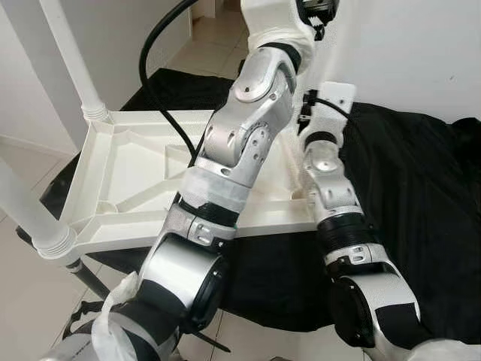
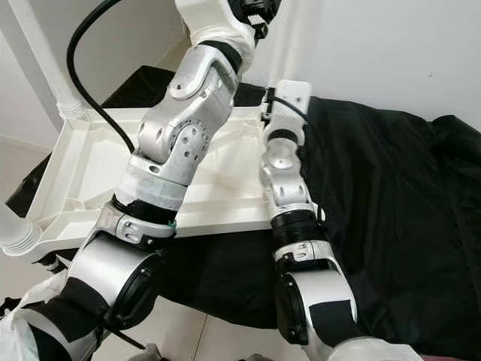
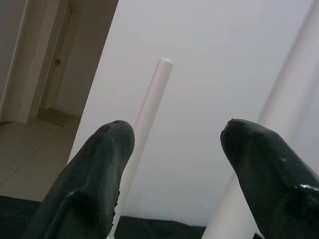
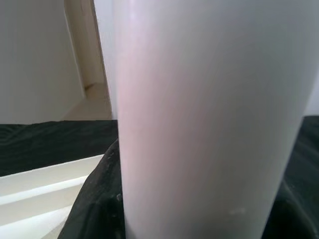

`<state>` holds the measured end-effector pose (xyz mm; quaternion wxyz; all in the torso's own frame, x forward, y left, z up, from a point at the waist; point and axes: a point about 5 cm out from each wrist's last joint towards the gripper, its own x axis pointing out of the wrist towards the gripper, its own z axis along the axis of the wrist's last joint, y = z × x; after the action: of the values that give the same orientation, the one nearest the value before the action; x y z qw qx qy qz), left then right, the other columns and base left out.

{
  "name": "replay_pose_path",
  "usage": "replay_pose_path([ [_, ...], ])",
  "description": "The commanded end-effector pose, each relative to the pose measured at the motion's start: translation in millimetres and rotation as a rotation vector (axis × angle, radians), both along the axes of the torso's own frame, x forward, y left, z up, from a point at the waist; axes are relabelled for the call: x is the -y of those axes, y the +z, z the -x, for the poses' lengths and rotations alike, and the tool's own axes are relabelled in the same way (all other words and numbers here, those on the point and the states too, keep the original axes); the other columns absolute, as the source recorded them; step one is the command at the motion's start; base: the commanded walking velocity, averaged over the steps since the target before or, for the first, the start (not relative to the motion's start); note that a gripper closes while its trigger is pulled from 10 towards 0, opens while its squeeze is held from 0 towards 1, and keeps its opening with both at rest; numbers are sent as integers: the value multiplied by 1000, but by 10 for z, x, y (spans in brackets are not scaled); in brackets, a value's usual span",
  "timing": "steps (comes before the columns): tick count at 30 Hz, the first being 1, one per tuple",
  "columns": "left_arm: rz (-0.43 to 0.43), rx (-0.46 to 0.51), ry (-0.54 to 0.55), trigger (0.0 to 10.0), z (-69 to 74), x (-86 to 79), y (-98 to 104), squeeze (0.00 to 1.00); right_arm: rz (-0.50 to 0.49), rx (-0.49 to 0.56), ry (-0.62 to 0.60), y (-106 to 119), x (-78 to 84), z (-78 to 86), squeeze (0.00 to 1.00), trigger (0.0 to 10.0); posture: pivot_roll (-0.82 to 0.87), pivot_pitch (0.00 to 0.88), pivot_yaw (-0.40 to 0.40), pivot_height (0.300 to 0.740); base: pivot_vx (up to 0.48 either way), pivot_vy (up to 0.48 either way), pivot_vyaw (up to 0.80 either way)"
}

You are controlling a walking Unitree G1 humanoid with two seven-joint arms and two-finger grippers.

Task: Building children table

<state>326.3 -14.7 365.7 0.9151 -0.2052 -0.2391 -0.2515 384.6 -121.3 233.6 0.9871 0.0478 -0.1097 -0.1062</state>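
- The tabletop (image 1: 135,173) lies upside down on a black cloth (image 1: 421,195), ribbed underside up.
- Two white legs stand in its left corners: the far leg (image 1: 71,56) and the near leg (image 1: 26,214).
- Left gripper (image 3: 177,144): raised above the tabletop's far right area, fingers (image 3: 94,179) spread apart and grasping nothing. A slim white leg (image 3: 147,119) stands beyond the gap; a second white leg (image 3: 279,124) passes just beside the other finger.
- Right arm (image 1: 331,173): reaches to the tabletop's far right corner. A thick white leg (image 4: 199,119) stands directly before its wrist camera; finger state: cannot tell.
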Motion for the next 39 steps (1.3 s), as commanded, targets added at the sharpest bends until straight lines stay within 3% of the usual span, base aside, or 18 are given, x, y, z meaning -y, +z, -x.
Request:
replay_pose_path([
  [1,-127,105,-215,10000,96,122,-118,0,-36,24,17,51,98,25,0,10000,-6,0,-46,740,0,0,0],
  [6,-236,124,-218,10000,119,30,-336,0,-40,72,70,79,238,100,0,10000,-9,0,-43,740,0,0,0],
  [13,-294,109,-223,10000,133,-25,-515,0,14,96,76,24,327,191,0,10000,-14,0,-42,740,0,0,0],
  [22,-365,39,-161,10000,51,-222,-833,0,107,91,146,-116,440,378,0,10000,-26,0,-37,740,0,0,0],
  [26,-424,45,-170,10000,114,-286,-1002,0,132,123,187,-156,522,499,0,10000,-29,0,-40,740,0,0,0],
  [31,-444,47,-189,10000,155,-301,-1062,0,152,116,191,-201,555,539,0,10000,-29,0,-40,740,0,0,0],
  [34,-500,61,-231,10000,242,-288,-1183,0,258,93,193,-310,575,596,0,10000,-32,0,-44,740,0,0,0],
  [39,-558,70,-306,10000,370,-245,-1343,0,280,62,217,-481,579,661,0,10000,-31,0,-45,740,0,0,0],
])
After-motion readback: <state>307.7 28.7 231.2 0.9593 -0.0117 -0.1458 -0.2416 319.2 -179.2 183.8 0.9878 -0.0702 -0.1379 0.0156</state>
